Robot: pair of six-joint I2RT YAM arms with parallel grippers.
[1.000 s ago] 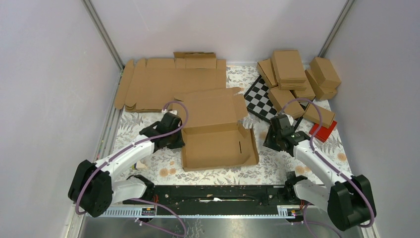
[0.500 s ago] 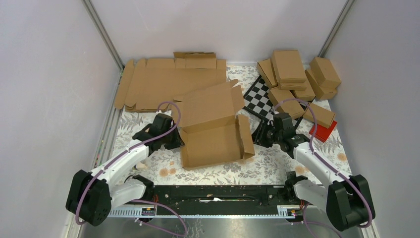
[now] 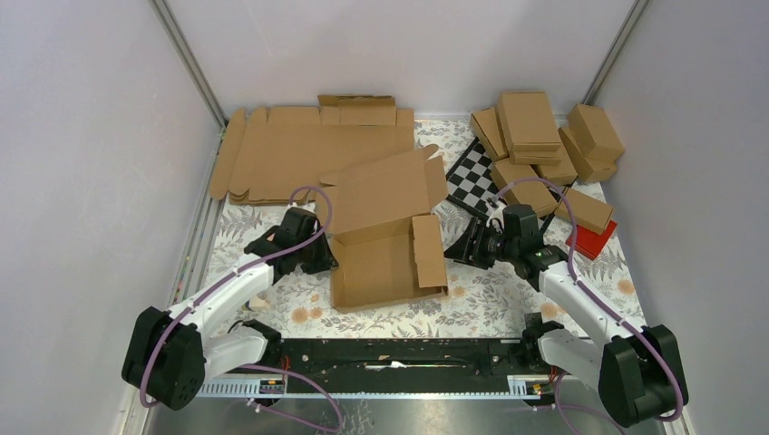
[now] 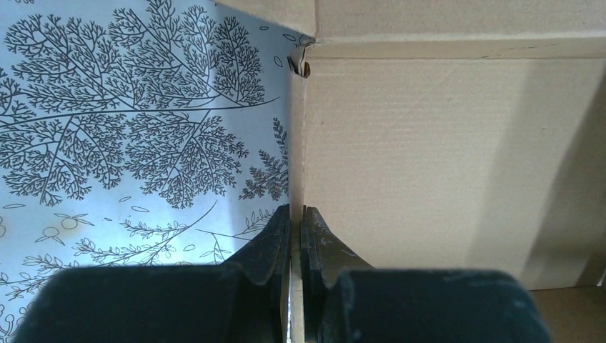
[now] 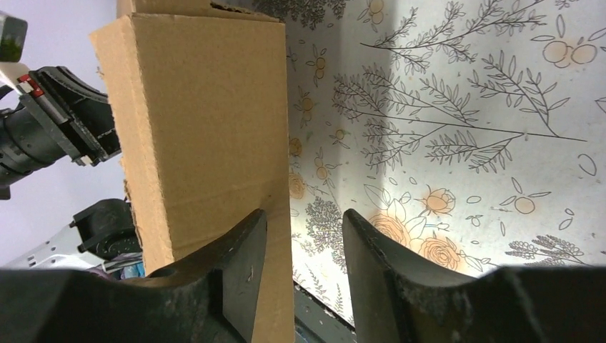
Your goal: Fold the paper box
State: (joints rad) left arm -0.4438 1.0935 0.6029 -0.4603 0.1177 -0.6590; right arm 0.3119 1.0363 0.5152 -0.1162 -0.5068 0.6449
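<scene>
The paper box (image 3: 381,263) sits mid-table as a shallow open tray, its lid (image 3: 381,192) tilted up at the back. Its right side flap (image 3: 429,251) is folded inward over the tray. My left gripper (image 3: 319,257) is at the box's left wall and, in the left wrist view, this gripper (image 4: 295,212) is shut on the thin edge of the wall (image 4: 429,157). My right gripper (image 3: 456,254) is at the box's right side. In the right wrist view its jaws (image 5: 306,214) stand open, with the flap (image 5: 207,128) leaning against the left finger (image 5: 239,257).
Flat cardboard blanks (image 3: 308,149) lie at the back left. A pile of closed brown boxes (image 3: 544,145) sits at the back right, beside a checkered board (image 3: 476,181) and a red block (image 3: 591,240). A floral cloth (image 3: 508,299) covers the table.
The right side flap swung from lying outward to standing up, then folded inward over the tray. My right gripper followed it leftward and its jaws widened. The left gripper kept its hold.
</scene>
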